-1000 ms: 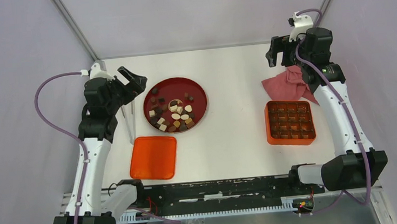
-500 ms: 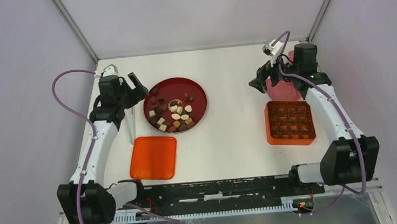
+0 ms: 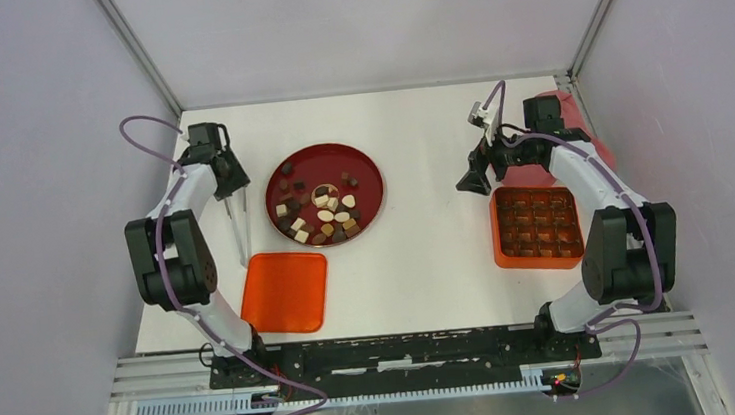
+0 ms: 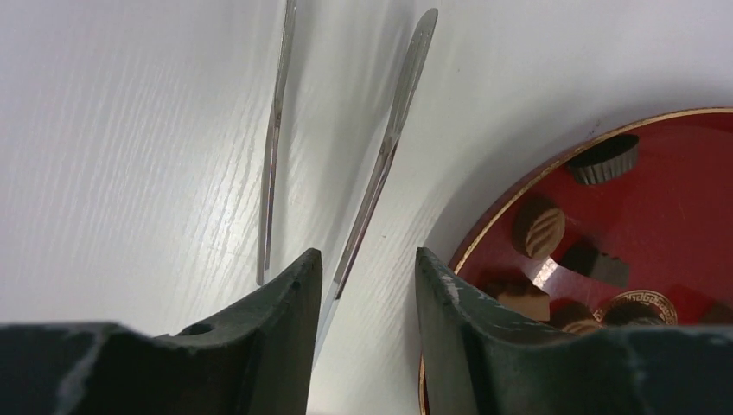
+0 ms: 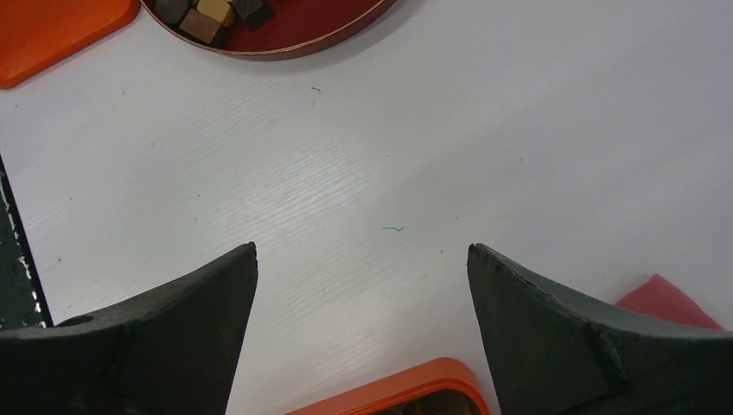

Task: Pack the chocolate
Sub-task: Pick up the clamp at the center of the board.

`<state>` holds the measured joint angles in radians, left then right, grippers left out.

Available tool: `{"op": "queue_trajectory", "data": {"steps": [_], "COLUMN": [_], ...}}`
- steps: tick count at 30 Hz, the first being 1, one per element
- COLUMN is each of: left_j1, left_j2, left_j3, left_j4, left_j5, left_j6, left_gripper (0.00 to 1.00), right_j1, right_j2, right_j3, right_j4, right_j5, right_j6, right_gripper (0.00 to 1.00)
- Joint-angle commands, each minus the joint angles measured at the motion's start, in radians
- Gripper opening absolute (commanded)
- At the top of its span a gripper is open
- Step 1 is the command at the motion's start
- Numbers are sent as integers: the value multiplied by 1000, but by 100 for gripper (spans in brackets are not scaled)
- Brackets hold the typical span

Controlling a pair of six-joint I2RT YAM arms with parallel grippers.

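Below both grippers lay the white table [image 3: 418, 143]. Just beside the right finger of the left gripper [image 4: 367, 259] you had the round dark red plate [image 4: 691, 225]. The square orange box [image 3: 496, 228] sat just beside the right gripper [image 5: 363, 251], and a flat orange lid [image 3: 285, 292] lay behind the left gripper, toward the arm bases.

Between the left gripper's jaws ran one arm of the metal tongs [image 4: 385, 160]. The jaws stood partly closed with a gap beside that arm, so nothing was clamped. The right gripper's jaws stood wide apart over bare table and held nothing.

The chocolate [image 3: 322, 211] lay heaped on the plate, to the right of the left gripper. Whether any sat in the box could not be told.

Each piece was judged light, rigid, smooth and easily marked. The recommended hold was across two flat sides, with light pressure. Round and oval pieces were judged likely to slip.
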<state>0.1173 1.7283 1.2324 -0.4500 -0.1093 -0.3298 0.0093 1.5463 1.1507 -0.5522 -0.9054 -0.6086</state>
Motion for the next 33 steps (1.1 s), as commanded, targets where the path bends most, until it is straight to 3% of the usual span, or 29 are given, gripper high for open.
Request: {"op": "queue_trajectory", "data": {"steps": [1,5,11,18,21,23,33], "left_j1": [-11,-26,-49,-51,-53,-53,-75], "left_j2": [41,86,179,252,256,252,21], "left_j3": [73,90,121,144,144,147,164], "left_j4": [-49,-68,-106,-124,-124,-125,-98], "left_j5": [-51,-78,-107,-89,-71,-65,-119], "left_j6": [77,104,140,147,151,159,232], "left_gripper": [49,44,28,26,12,2,2], "right_j1": [-1,0,1,1,0,0,14], "right_j2": [13,36,72,73,65,61,25], "right_j3": [38,43,83,84,72,70,99], "right_j4": [22,57,55,36,37,35,18], "right_j5": [-29,-44,-61,-61,-61,-61,-91], "right_j6": [-19,24,42,35,40,41,37], "right_gripper": [96,96,96,96,96,96,96]}}
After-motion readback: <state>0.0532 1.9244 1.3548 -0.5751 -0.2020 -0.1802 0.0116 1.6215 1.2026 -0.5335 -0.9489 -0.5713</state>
